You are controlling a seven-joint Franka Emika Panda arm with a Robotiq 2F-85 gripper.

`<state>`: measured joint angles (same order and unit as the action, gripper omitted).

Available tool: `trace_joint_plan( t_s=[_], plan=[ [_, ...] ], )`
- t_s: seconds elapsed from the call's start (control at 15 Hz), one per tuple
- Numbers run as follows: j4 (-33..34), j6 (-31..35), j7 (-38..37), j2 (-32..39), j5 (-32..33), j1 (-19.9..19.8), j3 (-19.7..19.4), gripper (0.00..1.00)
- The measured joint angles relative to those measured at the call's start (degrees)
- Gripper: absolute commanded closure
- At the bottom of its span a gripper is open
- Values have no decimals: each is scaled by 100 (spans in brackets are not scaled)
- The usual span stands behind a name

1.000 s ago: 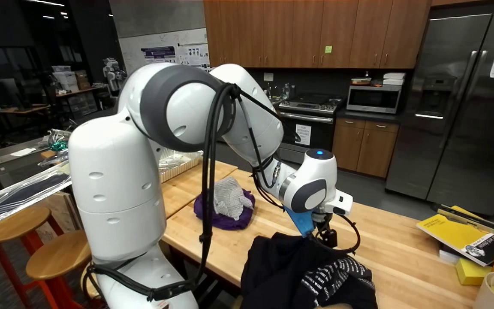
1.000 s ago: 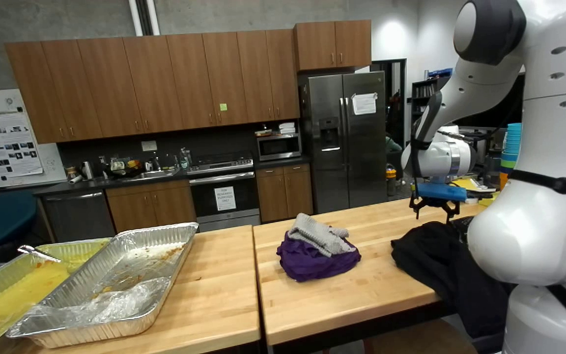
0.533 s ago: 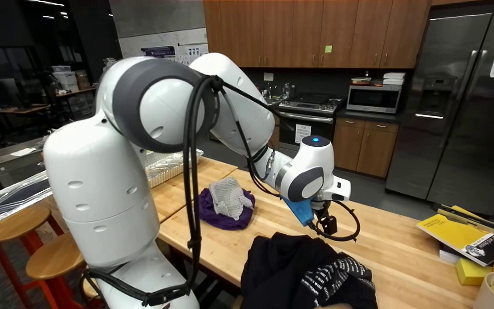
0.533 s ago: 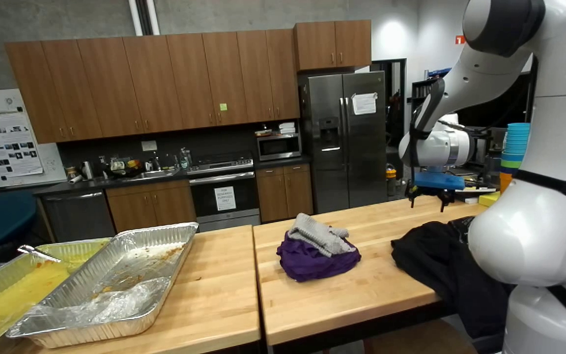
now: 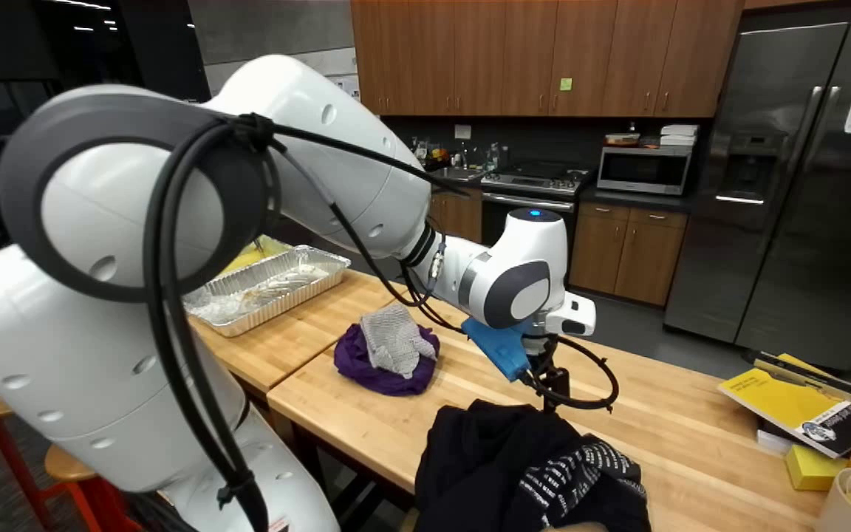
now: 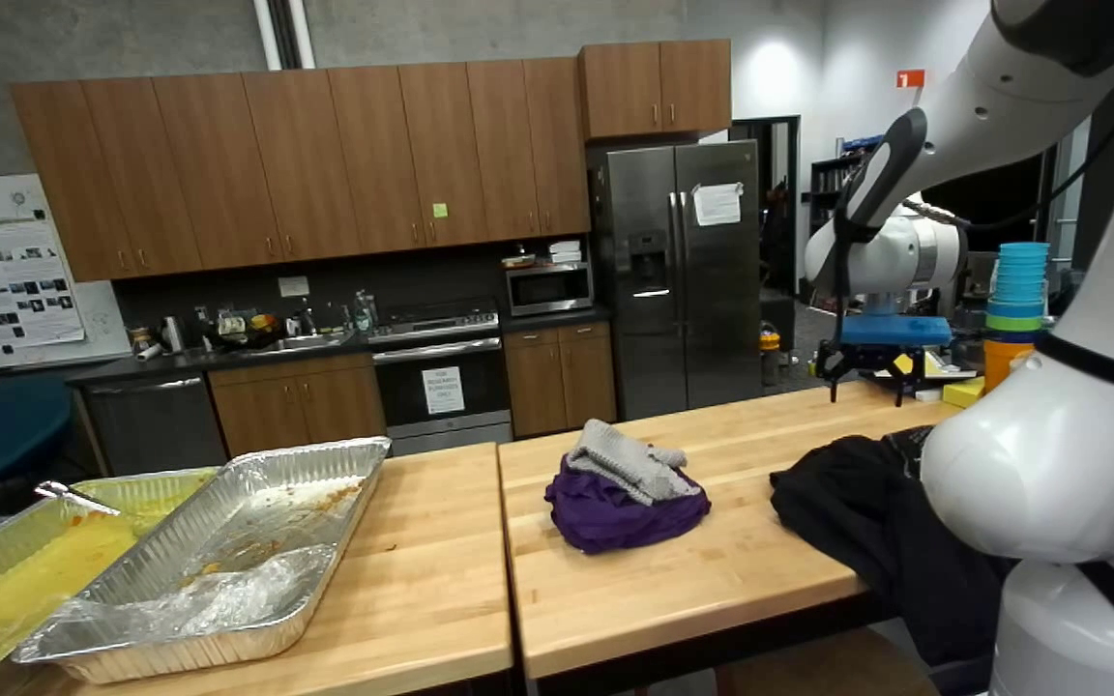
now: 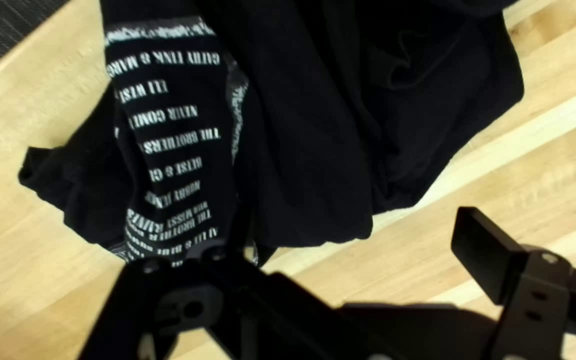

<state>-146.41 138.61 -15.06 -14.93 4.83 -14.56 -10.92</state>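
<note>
Black cloth (image 7: 313, 125) lies near the wide-spread pincer (image 6: 866, 396).

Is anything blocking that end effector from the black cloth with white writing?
Nothing visible stands between the open end effector and the black cloth: the wrist view shows no object over it. The purple bundle, with gray fabric on top, lies off to the side on the table.
</note>
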Motion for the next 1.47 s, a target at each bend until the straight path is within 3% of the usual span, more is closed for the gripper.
trace_joint_plan(
  t_s=[0.33, 0.73, 1.2, 1.47],
  plan=[
    [-261, -691, -103, -295, 130, -115, 101, 0],
    [-608, -836, -457, -302, 200, -190, 160, 0],
    [-1146, 0, -2091, -266, 1926, -882, 383, 0],
    [-1276, 331, -2676, -203, 2433, -1098, 390, 0]
  ],
)
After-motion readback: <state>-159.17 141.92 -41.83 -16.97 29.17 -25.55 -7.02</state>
